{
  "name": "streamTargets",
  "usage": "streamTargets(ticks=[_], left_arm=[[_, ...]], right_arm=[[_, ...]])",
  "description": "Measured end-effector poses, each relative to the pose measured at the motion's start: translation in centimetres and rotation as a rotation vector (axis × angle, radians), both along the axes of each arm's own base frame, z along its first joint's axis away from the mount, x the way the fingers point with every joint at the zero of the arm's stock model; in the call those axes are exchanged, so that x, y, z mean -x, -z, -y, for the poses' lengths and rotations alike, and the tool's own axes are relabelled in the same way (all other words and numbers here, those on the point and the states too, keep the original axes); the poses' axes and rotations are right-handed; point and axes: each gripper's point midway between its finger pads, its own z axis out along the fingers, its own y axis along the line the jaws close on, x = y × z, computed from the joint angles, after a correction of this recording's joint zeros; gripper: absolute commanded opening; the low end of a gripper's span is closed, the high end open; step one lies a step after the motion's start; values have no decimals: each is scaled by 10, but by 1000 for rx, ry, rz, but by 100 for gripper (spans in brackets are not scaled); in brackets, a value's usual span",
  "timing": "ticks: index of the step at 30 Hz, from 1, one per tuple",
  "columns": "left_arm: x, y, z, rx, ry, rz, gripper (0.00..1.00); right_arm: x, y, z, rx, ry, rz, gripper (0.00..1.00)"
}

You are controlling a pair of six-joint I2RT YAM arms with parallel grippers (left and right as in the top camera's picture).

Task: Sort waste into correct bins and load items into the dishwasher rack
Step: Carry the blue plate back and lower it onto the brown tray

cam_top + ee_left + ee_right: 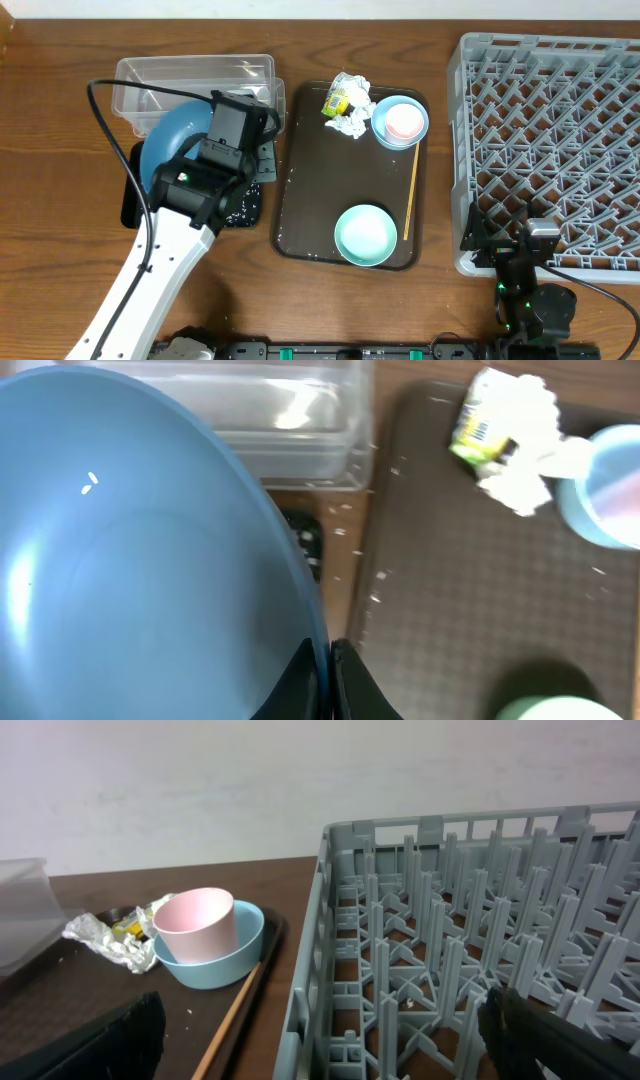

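My left gripper [250, 150] is shut on the rim of the dark-blue plate [180, 135], holding it tilted over the clear tub [195, 75] and the black tray [135, 205]. In the left wrist view the plate [130, 580] fills the left side, with the jaws [328, 670] pinching its edge. Loose rice grains [240, 205] speckle the black tray. The crumpled wrapper [347, 103], the pink cup [404, 121] inside a pale blue bowl [383, 128], a mint bowl [365, 235] and the wooden stick [410, 195] lie on the brown tray [310, 190]. My right gripper [505, 242] is open and empty at the front left corner of the grey rack [550, 140].
A few rice grains [375, 575] lie scattered along the brown tray's left edge. The right wrist view shows the rack's wall [320, 970] between my open fingers [330, 1050], with the stick [225, 1020], cup [195, 925] and wrapper [110, 940] to the left.
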Motion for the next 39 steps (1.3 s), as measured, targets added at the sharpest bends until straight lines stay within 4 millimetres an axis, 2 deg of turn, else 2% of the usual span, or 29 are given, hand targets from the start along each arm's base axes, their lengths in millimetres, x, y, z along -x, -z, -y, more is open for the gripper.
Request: streamTargets(ticks=[5,8,14,17,24,31,34,39], left_arm=[[2,-1,-16,-102,-55,8,6],[3,-2,-7,-125,-31,23,6],[4,-9,48,-138,128,99,6],[7,-7,65,-184,175,116,6],[-2,12,98,-238,223,131,6],[-18,25,154,-126,303,186,6],[-18,35,176,-52,364,160,6],[-10,62,198,7,445,71,6]], right_arm=[[0,0,0,0,0,0,99],[0,0,0,0,0,0,99],[0,0,0,0,0,0,99],[0,0,0,0,0,0,99],[0,0,0,0,0,0,99],[0,0,0,0,0,0,99],[0,0,0,0,0,0,99],[0,0,0,0,0,0,99]])
